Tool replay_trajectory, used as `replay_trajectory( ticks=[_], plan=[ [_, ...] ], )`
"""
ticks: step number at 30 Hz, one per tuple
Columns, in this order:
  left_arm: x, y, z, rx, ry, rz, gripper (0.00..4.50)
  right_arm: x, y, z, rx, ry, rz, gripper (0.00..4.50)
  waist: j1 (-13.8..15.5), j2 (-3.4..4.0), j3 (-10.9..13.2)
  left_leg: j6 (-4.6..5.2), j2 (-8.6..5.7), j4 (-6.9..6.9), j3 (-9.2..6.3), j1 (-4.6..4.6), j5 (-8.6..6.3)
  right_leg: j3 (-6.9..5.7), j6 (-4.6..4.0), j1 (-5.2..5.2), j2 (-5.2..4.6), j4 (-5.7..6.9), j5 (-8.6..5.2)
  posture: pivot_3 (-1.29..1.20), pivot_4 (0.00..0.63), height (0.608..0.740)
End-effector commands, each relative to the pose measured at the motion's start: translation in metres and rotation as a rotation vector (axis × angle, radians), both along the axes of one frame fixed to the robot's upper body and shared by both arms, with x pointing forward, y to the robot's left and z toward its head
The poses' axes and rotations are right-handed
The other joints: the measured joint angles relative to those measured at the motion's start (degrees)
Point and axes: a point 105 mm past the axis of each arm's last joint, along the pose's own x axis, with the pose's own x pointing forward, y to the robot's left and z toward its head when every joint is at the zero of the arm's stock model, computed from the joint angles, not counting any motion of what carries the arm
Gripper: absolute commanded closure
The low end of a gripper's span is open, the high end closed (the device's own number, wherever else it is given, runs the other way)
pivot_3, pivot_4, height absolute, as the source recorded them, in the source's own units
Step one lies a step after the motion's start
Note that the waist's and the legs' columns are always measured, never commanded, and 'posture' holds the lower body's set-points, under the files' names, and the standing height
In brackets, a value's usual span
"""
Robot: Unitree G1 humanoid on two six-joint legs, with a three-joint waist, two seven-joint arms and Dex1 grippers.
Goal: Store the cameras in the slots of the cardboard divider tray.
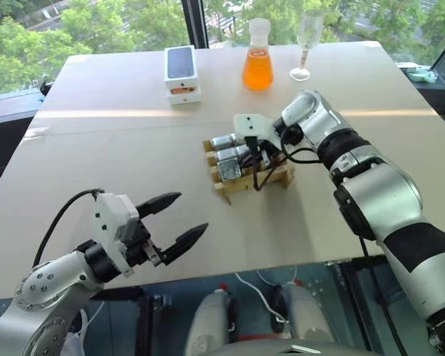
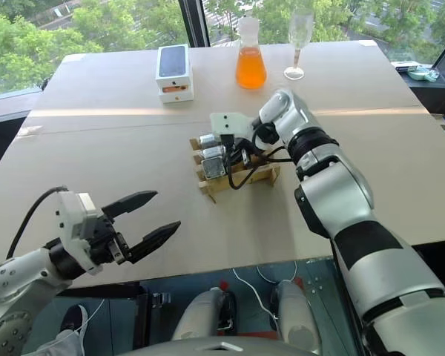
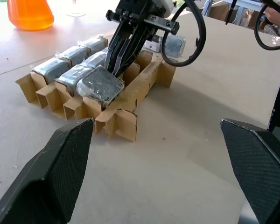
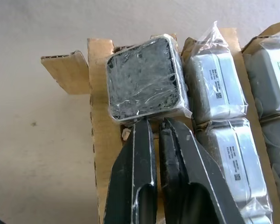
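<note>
Cardboard divider tray [image 4: 99, 140] holds wrapped cameras [image 4: 144, 79]; right fingers [image 4: 151, 135] nearly together, left fingers [image 1: 179, 220] spread.

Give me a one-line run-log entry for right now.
right tool: shut, empty, at dark-faced camera | cardboard divider tray: holds wrapped cameras | left tool: open, empty, off tray

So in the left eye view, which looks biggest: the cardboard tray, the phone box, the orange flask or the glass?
1. Cardboard tray.
2. Orange flask and phone box: too alike to rank.
3. Glass.
The tray lies nearer the camera, so true sizes stay unsure.
</note>
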Motion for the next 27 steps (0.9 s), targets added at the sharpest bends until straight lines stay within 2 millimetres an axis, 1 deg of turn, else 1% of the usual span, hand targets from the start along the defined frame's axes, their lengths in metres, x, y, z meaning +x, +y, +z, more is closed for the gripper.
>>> replay_trajectory(
  ticks=[1, 3, 5, 9, 11, 13, 17, 22, 27],
  plan=[
    [-0.002, -0.002, 0.006, 0.011, -0.034, -0.018, 0.0, 0.0, -0.001, 0.017, 0.128, 0.046, -0.019, 2.86, 0.02, 0.0, 0.0, 0.0, 0.0, 0.0, 0.0, 0.0, 0.0, -0.01, 0.0, 0.0, 0.0, 0.0, 0.0, 0.0, 0.15, 0.74],
    [-0.002, -0.002, 0.006, 0.01, -0.033, -0.016, 0.0, 0.0, -0.003, 0.024, 0.22, 0.101, -0.04, 1.92, 0.03, 0.0, 0.0, 0.0, 0.0, 0.0, 0.0, 0.0, 0.0, -0.01, 0.01, 0.01, 0.0, 0.0, 0.0, 0.0, 0.15, 0.74],
    [-0.002, -0.002, 0.006, 0.011, -0.032, -0.016, 0.0, 0.0, -0.005, 0.027, 0.261, 0.134, -0.06, 1.92, 0.04, 0.0, 0.0, 0.0, 0.0, 0.0, 0.01, 0.0, 0.0, -0.01, 0.01, 0.01, 0.0, 0.0, 0.01, 0.0, 0.15, 0.74],
    [-0.003, -0.002, 0.005, 0.009, -0.032, -0.017, 0.0, 0.002, -0.014, 0.018, 0.271, 0.117, -0.068, 1.92, 0.04, -0.02, -0.01, 0.0, 0.0, 0.0, 0.0, 0.01, 0.0, -0.01, 0.01, 0.01, 0.01, 0.02, 0.01, 0.0, 0.15, 0.74],
    [-0.003, -0.003, 0.005, 0.006, -0.03, -0.019, 0.0, 0.001, -0.007, 0.019, 0.324, 0.052, -0.032, 1.92, 0.04, -0.02, -0.01, 0.0, 0.0, 0.01, 0.0, 0.01, 0.0, -0.02, 0.01, 0.02, 0.02, 0.02, 0.01, 0.0, 0.15, 0.74],
    [-0.004, -0.004, 0.004, 0.005, -0.028, -0.025, 0.0, -0.003, -0.002, 0.016, 0.323, -0.049, 0.037, 1.92, 0.0, -0.02, -0.01, 0.0, 0.0, 0.02, 0.01, 0.01, 0.0, -0.01, 0.02, 0.02, 0.02, 0.03, 0.01, 0.0, 0.15, 0.74],
    [-0.004, -0.004, 0.004, 0.005, -0.029, -0.029, 0.0, -0.01, 0.008, 0.014, 0.353, -0.107, 0.104, 1.92, 0.0, -0.02, -0.01, -0.02, 0.01, 0.03, 0.04, 0.01, 0.02, 0.01, 0.03, 0.01, 0.07, 0.06, 0.02, 0.0, 0.15, 0.74],
    [-0.004, -0.003, 0.005, 0.009, -0.03, -0.03, 0.0, -0.016, 0.012, 0.011, 0.34, -0.206, 0.184, 1.92, 0.16, -0.02, -0.01, -0.07, 0.02, 0.08, 0.01, 0.02, 0.05, -0.02, 0.04, 0.03, 0.1, 0.08, 0.02, 0.0, 0.15, 0.74],
    [-0.005, -0.003, 0.005, 0.009, -0.031, -0.03, 0.0, -0.017, 0.013, 0.003, 0.287, -0.259, 0.217, 1.92, 0.15, -0.02, -0.01, -0.07, 0.02, 0.11, 0.01, 0.02, 0.05, -0.01, 0.04, 0.04, 0.1, 0.09, 0.02, 0.0, 0.15, 0.74]
  ],
)
